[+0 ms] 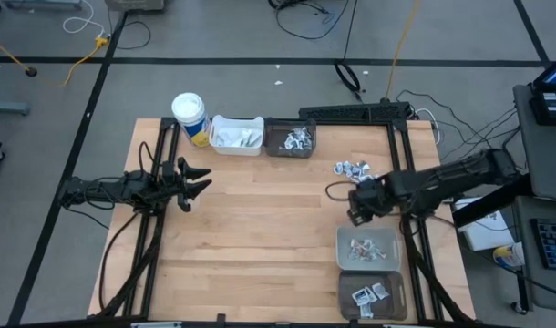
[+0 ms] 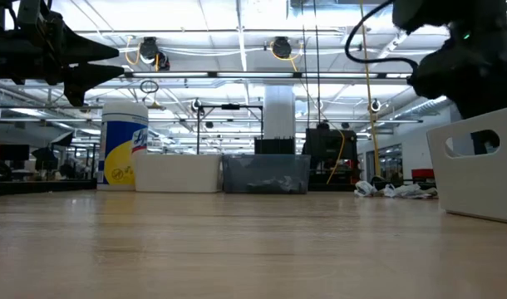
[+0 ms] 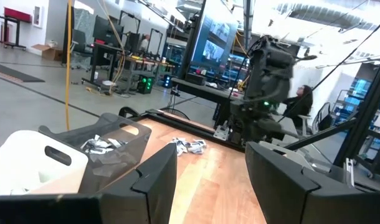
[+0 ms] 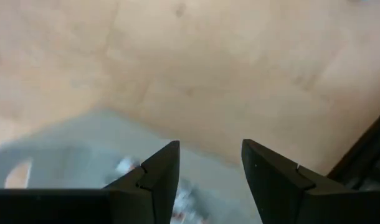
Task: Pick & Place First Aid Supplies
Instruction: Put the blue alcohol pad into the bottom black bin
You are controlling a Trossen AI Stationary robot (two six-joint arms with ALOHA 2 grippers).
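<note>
Presently the right gripper (image 1: 357,211), jaws parted and empty, hovers between the loose pile of small silvery-white first aid packets (image 1: 353,169) on the wooden worktop (image 1: 260,228) and the grey rectangular plastic bin (image 1: 369,248); it should descend squarely over one packet. Left gripper (image 1: 194,182) waits parted.

Small silvery-white first aid supplies (image 1: 353,169) lie loosely heaped on the table's far right.

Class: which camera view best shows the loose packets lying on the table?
The high view: the loose packets lie unobstructed near the table's back edge. The low view shows them edge-on, the left wrist view from afar, the right wrist view not at all.
</note>
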